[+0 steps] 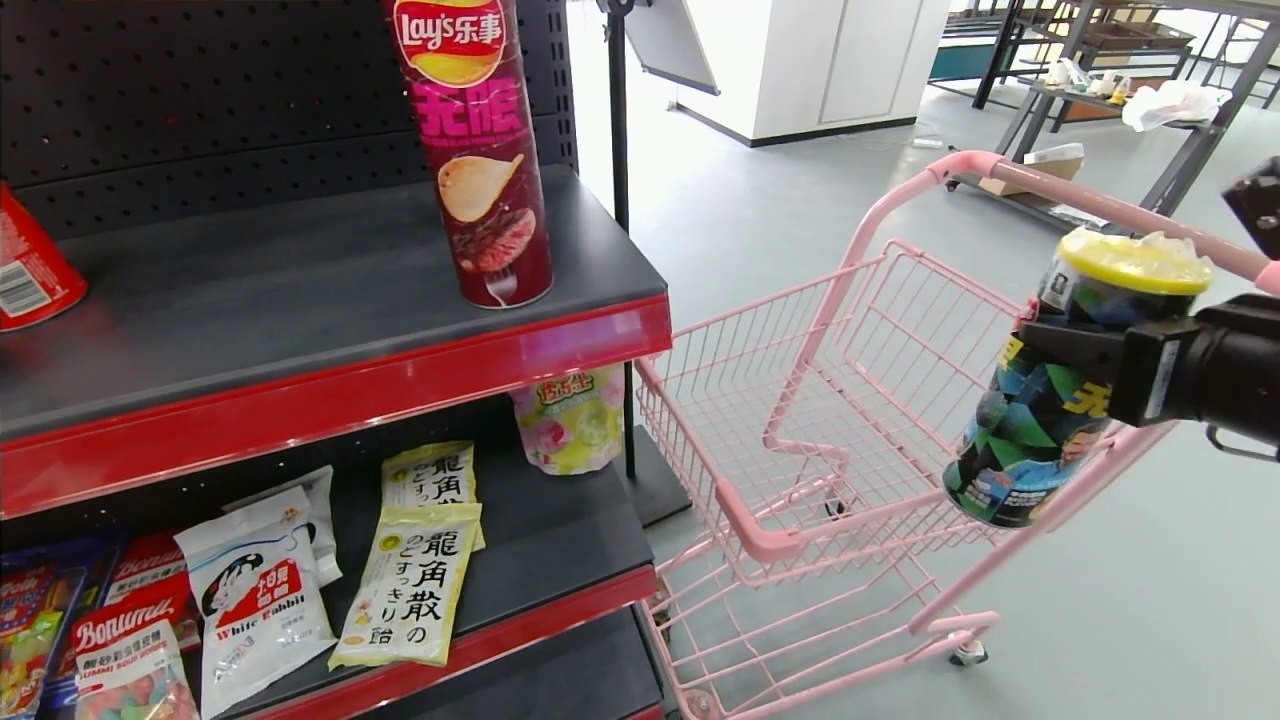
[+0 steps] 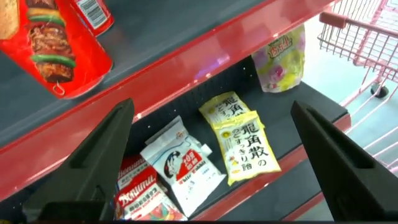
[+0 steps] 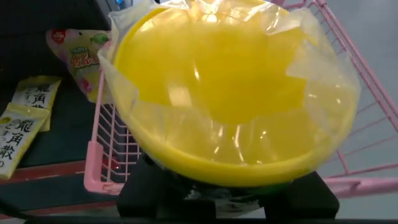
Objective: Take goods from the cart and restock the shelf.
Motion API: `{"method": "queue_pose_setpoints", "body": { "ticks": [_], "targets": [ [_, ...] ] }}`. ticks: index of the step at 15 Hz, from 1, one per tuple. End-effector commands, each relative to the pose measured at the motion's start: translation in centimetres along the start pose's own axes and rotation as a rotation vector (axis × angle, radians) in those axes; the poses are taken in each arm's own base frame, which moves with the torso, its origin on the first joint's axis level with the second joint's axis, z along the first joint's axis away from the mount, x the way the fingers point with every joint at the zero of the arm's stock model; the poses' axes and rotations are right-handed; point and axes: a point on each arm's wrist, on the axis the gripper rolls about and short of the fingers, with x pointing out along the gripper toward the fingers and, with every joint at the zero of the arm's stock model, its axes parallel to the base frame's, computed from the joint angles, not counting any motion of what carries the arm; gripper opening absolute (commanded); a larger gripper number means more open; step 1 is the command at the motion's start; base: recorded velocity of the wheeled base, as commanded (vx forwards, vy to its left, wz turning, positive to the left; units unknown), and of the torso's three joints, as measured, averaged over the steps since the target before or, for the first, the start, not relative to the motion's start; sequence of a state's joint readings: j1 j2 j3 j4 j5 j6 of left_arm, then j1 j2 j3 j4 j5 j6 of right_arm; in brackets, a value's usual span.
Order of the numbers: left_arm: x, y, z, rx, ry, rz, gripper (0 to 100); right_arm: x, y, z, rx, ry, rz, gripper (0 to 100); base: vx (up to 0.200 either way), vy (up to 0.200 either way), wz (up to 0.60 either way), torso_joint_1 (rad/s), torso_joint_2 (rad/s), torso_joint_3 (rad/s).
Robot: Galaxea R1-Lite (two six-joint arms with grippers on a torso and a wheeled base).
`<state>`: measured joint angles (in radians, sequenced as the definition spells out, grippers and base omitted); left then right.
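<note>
The right gripper is clenched around a yellow-lidded can, which is held tilted in the air beside the pink cart, near its handle and well apart from the shelf. The left gripper is released, its jaws spread wide with nothing between them, in front of the shelf's red edge and above the candy bags on the lower board. On the upper board, 1 maroon chip tube stands upright and 2 red tubes stand at the far left. No other goods can be made out in the cart's basket. The can has been lifted but not yet shelved; carrying it across and setting it down is judged to be what is left.
</note>
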<state>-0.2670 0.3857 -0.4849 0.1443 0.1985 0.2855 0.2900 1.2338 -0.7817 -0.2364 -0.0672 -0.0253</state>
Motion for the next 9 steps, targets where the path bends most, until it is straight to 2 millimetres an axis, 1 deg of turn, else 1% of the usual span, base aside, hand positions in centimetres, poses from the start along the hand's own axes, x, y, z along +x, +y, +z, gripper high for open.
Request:
{"method": "queue_pose_setpoints", "body": {
  "ticks": [1,5,6,7,9],
  "targets": [
    [0.0,0.0,0.0,0.001,-0.002,0.000,100,-2.4,-0.2,0.5,0.002,-0.062,-0.007,0,-0.200,0.000,0.00,0.002,0.00,0.007],
    [-0.1,0.1,0.1,0.000,-0.008,0.003,100,-3.2,-0.3,0.7,-0.021,-0.077,-0.013,0,-0.200,0.000,0.00,-0.006,0.00,0.004],
    [-0.3,0.1,0.0,0.006,-0.015,0.004,100,-4.0,-0.4,0.6,-0.040,-0.062,-0.012,0,-0.200,0.000,0.00,0.007,0.00,0.002],
    [-0.4,0.1,-0.1,0.013,-0.018,0.005,100,-4.4,-0.4,0.5,-0.043,-0.060,-0.009,0,-0.200,0.000,0.00,0.002,0.00,0.007],
    [-0.5,0.1,-0.2,0.013,-0.024,0.007,100,-4.7,-0.5,0.3,-0.050,-0.057,-0.017,0,-0.200,0.000,0.00,-0.002,0.00,0.002]
  ]
}}
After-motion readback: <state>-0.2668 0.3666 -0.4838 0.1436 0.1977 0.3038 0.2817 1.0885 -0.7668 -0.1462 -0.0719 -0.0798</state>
